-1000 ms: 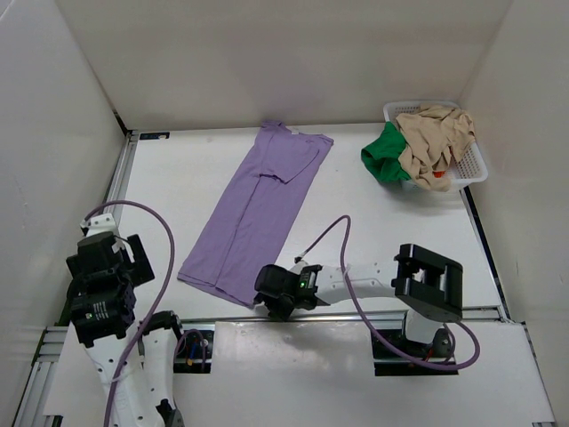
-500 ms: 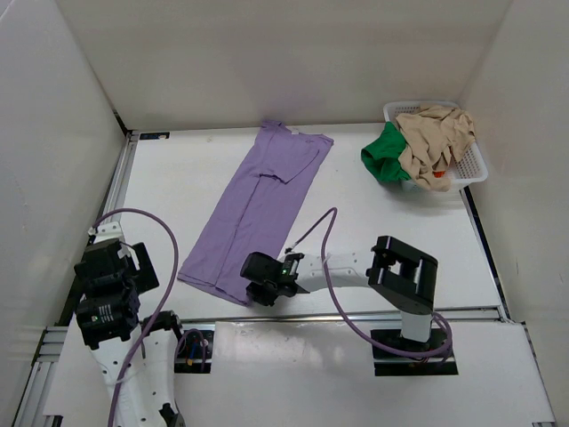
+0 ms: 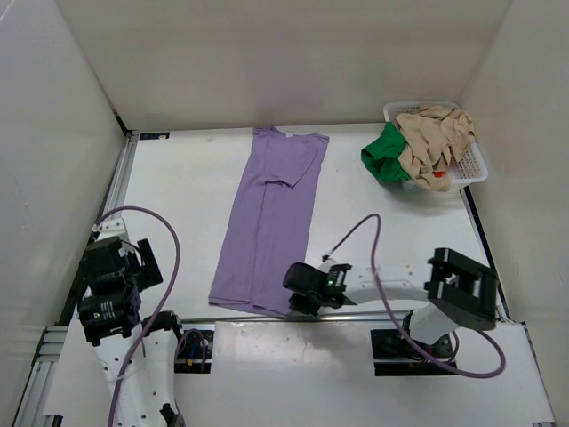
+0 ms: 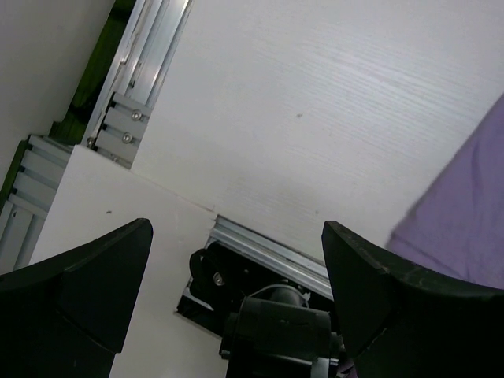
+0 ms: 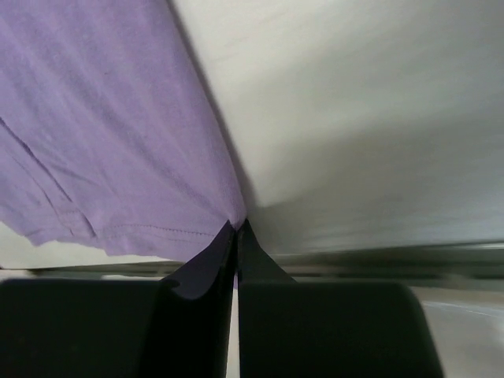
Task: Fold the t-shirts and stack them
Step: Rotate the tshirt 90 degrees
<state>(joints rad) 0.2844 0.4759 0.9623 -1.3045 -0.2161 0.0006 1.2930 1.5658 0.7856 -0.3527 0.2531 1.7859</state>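
The lavender t-shirt lies flat as a long, narrow strip on the white table. Its collar end is close to the far wall, and its hem is just short of the ribbed aluminium rail along the near edge. The right tool is clenched on the near right corner of that hem. Its dark, wedge-shaped fingers are pressed together, and the thin knit is drawn to a point between them, with the stitched hem line showing just to the left. Bare table spreads on both sides of this shirt, a broad stretch to its right and a somewhat narrower one to its left, and plain white walls close in three sides. The left tool hangs released off the shirt's near left corner, its jaws wide apart over the table edge and touching nothing. Well to the right of the collar end, a white lattice basket sits in the far corner. A crumpled tan t-shirt is heaped on top, a green t-shirt spills over the basket's left rim, and a sliver of an orange-red t-shirt peeks out beneath the tan one.
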